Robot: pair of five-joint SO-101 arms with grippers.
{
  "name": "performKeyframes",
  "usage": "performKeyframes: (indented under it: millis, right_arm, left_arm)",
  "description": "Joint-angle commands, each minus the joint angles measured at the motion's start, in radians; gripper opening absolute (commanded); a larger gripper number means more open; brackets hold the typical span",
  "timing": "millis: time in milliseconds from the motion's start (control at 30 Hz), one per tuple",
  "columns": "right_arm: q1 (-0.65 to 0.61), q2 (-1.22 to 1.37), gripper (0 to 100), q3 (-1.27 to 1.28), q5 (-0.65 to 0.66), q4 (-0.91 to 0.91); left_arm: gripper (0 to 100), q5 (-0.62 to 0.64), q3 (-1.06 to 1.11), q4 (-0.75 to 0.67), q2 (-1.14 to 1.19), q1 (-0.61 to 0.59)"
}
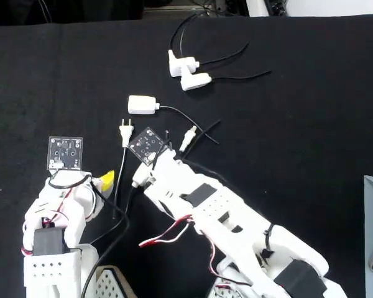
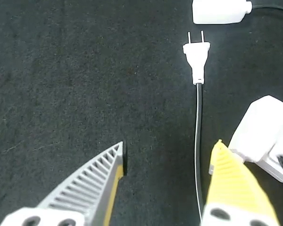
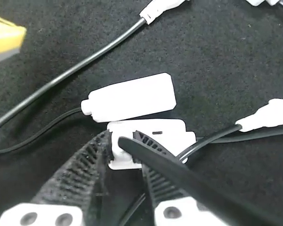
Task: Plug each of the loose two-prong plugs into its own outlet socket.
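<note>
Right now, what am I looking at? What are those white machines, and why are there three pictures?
Those are two robot arms sitting at a black table. One picture looks down from above. The other two come from little cameras on each arm's wrist. The left arm's claw is yellow and grey. It is open and holds nothing. A loose plug with two prongs lies just ahead of it. The right arm's claw is black and sits at a white block with a cable. I can't tell if it grips it. A white socket and another plug lie farther up the table.
</note>
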Motion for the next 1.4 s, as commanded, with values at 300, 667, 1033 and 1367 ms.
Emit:
performKeyframes:
  millis: [300,667,1033,1367]
  right_arm:
    - [-0.020,0.116,1.1,-0.028,0.061,0.012]
    - [0.084,-0.133,1.1,-0.101,0.055,0.252]
    - [0.315,-0.377,1.3,-0.249,0.060,0.287]
    - [0.534,0.082,1.4,-0.521,0.055,-0.048]
  left_arm:
    - [29,-0.006,-0.007,0.002,-0.006,-0.008]
    - [29,-0.003,0.002,0.002,-0.006,-0.007]
    - [29,-0.003,0.102,-0.138,-0.008,-0.010]
    - [29,0.014,0.097,-0.140,-0.008,-0.053]
